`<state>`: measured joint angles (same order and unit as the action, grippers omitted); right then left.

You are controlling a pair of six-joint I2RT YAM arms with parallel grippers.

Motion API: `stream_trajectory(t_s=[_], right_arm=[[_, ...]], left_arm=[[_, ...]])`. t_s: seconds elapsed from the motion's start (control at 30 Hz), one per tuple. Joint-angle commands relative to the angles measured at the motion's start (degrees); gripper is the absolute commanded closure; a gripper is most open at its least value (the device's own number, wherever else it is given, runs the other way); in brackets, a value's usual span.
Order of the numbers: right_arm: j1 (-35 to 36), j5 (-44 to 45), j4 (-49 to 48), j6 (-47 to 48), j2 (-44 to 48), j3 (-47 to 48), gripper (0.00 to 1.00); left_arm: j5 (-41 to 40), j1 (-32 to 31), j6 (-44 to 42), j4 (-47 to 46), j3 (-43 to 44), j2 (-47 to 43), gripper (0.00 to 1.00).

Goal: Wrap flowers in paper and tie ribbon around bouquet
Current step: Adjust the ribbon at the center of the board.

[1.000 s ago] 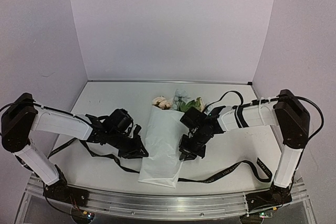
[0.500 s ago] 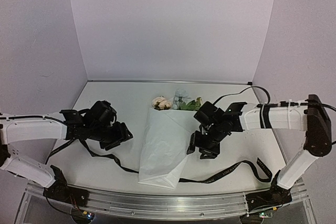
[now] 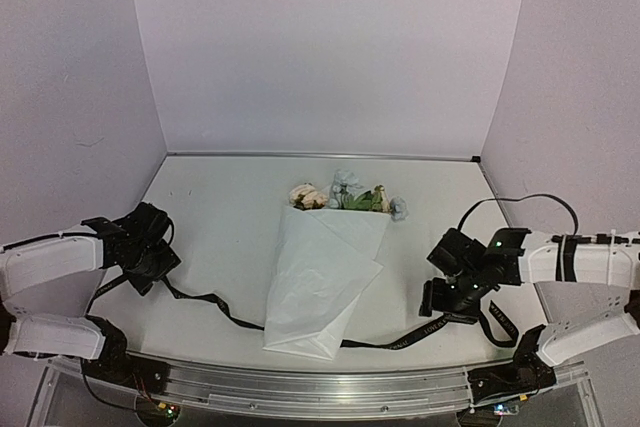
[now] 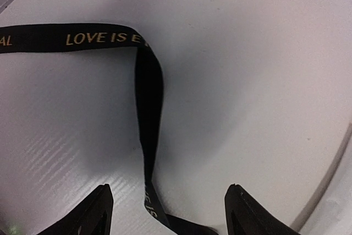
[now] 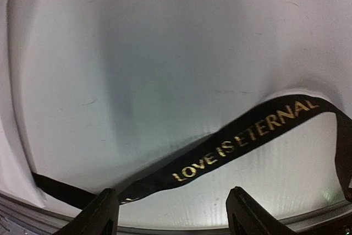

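The bouquet lies mid-table: a white paper [image 3: 318, 282] cone, with the flowers [image 3: 346, 195] poking out of its far end. The black ribbon [image 3: 215, 305] with gold lettering runs under the cone's near end and out both sides. My left gripper [image 3: 142, 269] is far left, open above the ribbon's [image 4: 147, 108] left stretch, which passes between its spread fingertips [image 4: 99, 208] untouched. My right gripper [image 3: 448, 305] is at the right, open over the ribbon's [image 5: 242, 138] right stretch, nothing between its fingers [image 5: 104, 213].
The ribbon's right end loops back near the right arm's base [image 3: 500, 325]. A metal rail [image 3: 320, 387] runs along the table's near edge. White walls close the back and both sides.
Both grippers have opened and drawn away from the paper cone, the left one to the far left, the right one to the right and nearer. The cone stays where it was.
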<state>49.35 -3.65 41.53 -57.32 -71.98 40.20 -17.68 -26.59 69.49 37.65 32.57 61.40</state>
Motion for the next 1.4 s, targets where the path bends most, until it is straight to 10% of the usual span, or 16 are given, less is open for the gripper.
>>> stream_trajectory(t_s=[0.0,0.8,1.07,1.23,1.37], right_arm=[[-0.54,10.83,1.42,-4.54,5.36,-5.05,0.29],[-5.14,20.52,-10.86,-14.16,-2.67,-11.28,0.33],[-7.13,20.39,-15.83,-13.98,-5.18,-13.50,0.69],[-10.53,17.89,-17.34,-11.44,-6.56,-12.99,0.98],[-14.37,13.94,-17.79,-8.58,-8.70,-10.58,1.00]], left_arm=[[1.73,4.89,-4.36,-5.54,-1.85,3.92,0.27],[4.73,9.70,-7.80,-17.75,-5.34,13.20,0.52],[3.99,9.87,-9.34,-20.71,-2.57,17.24,0.97],[2.99,10.63,-11.18,-23.49,1.16,20.64,1.00],[3.10,12.61,-12.34,-25.50,5.52,24.79,1.00]])
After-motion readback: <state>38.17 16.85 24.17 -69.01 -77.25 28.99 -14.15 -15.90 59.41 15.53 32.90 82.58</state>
